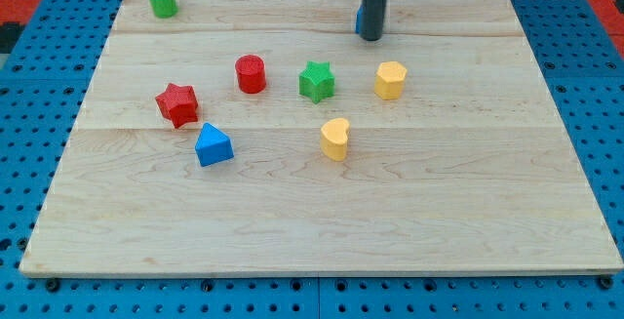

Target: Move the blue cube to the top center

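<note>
My tip [372,37] stands near the view's top, a little right of center. The blue cube [359,19] is almost wholly hidden behind the rod; only a thin blue edge shows at the rod's left side. The tip looks to be touching it or right in front of it.
On the wooden board [487,212]: a green cylinder [162,0] at top left, a red cylinder [251,73], a red star [177,103], a blue triangular block [213,146], a green star [316,81], a yellow hexagonal block [390,79], a yellow heart [334,139].
</note>
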### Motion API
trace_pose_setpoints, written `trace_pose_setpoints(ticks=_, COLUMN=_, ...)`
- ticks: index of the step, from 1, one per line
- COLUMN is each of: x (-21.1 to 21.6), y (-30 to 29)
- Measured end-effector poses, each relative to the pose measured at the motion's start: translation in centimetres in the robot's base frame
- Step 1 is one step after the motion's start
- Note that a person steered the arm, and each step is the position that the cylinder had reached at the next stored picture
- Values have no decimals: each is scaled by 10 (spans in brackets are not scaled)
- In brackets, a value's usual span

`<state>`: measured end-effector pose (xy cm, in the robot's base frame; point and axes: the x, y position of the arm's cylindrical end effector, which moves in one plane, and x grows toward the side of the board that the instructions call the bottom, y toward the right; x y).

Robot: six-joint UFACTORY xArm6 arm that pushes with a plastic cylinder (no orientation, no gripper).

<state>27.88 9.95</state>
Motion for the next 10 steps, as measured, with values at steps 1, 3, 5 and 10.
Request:
trace_pose_setpoints(ticks=1, x=-9, y=57)
trace_pose_setpoints(ticks=3, x=-45, y=-54)
trace_pose_setpoints(ticks=5, x=25, y=-52)
trace_pose_setpoints(ticks=10, x=-49, y=-94)
